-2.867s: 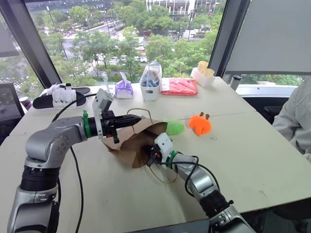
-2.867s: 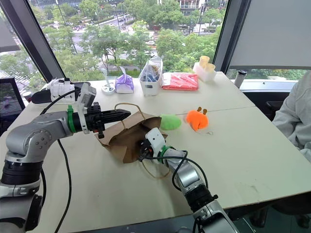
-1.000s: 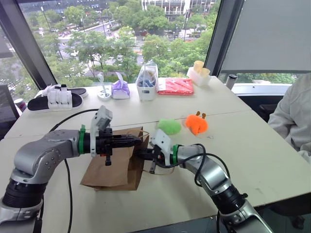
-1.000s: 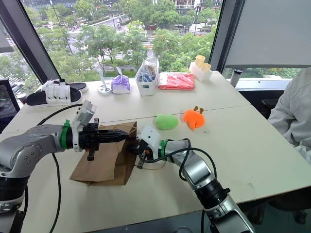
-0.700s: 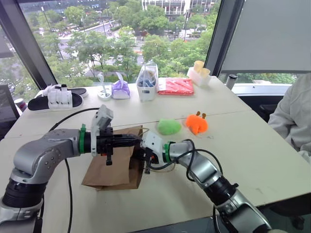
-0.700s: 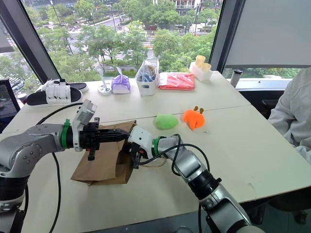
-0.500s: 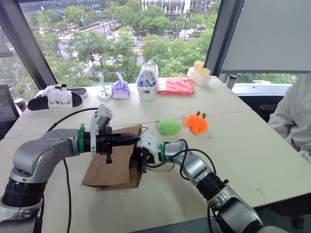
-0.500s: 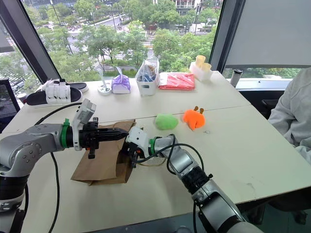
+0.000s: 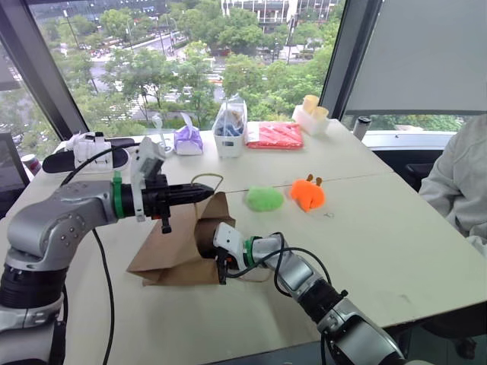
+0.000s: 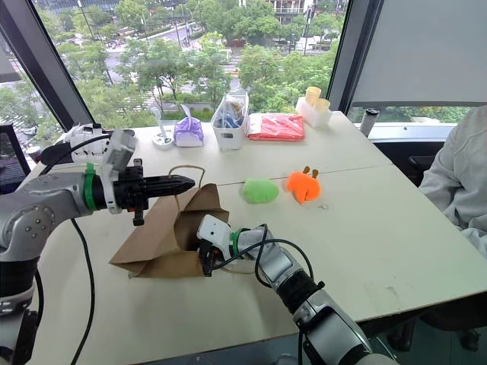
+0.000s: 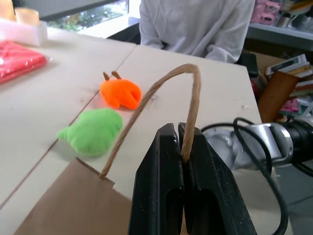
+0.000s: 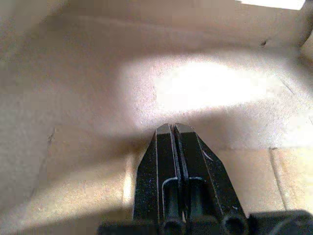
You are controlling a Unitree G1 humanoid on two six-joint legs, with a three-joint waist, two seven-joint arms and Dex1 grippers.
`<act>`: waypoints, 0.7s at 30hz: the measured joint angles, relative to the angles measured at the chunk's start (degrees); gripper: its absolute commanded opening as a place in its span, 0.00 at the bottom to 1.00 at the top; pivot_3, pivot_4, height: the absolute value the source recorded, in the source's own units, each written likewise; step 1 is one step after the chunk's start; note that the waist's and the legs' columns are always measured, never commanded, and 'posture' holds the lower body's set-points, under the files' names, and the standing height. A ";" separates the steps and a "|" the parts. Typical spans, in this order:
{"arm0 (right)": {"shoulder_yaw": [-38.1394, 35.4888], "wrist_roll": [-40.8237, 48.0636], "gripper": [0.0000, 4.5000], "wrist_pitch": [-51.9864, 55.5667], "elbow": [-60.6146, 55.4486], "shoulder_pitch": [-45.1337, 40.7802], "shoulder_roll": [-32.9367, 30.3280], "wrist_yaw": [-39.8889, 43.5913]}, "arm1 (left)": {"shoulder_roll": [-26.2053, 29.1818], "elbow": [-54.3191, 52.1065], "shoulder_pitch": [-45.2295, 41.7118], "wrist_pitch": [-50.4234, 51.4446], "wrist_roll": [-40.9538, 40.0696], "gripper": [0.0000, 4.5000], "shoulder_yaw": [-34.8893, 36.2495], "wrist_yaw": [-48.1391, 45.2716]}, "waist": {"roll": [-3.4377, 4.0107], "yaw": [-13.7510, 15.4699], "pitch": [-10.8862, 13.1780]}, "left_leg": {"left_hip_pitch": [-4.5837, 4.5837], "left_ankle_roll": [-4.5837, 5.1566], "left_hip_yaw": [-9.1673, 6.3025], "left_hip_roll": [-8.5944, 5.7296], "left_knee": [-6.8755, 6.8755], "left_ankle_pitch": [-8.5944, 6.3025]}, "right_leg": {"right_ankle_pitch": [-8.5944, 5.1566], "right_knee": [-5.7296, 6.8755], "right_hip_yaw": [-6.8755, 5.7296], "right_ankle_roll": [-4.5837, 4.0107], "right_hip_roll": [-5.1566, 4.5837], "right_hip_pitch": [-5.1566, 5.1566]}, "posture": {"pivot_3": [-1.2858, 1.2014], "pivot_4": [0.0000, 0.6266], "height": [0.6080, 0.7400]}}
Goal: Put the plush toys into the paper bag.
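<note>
Creased kraft paper bag (image 9: 171, 255), twisted handle (image 11: 161, 90) pinched in left gripper (image 11: 182, 134) jaws, right gripper (image 12: 175, 128) jaws pressed together inside

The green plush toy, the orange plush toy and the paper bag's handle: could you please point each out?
green plush toy (image 9: 265, 199), left eye view, middle of its body
orange plush toy (image 9: 308, 194), left eye view, middle of its body
paper bag's handle (image 11: 151, 93), left wrist view, on the loop

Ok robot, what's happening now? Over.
Left tool shut on paper bag handle. Right tool shut, inside bag mouth. Plush toys on table, nothing blocking.
</note>
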 measured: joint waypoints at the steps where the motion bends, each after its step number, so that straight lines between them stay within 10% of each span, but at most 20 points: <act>1: 0.00 -0.37 0.00 0.36 -0.04 0.02 0.47 -0.58 | -0.07 0.00 -0.45 0.07 -0.01 0.02 0.00 -0.01 | 0.00 -0.01 0.00 | 0.01 0.00 0.00 0.00 0.00 0.00 | 0.00 0.00 0.00 0.00 0.00 0.00 | 0.52 0.24 1.00; 21: -0.04 -2.21 0.00 7.55 -3.84 0.94 2.26 -6.30 | -3.91 -7.19 -2.01 7.94 -9.98 0.02 -1.02 3.59 | -0.01 -0.05 -0.01 | 0.02 0.00 0.00 0.00 0.02 0.00 | 0.00 0.02 0.02 0.00 0.01 0.00 | 0.52 0.24 1.00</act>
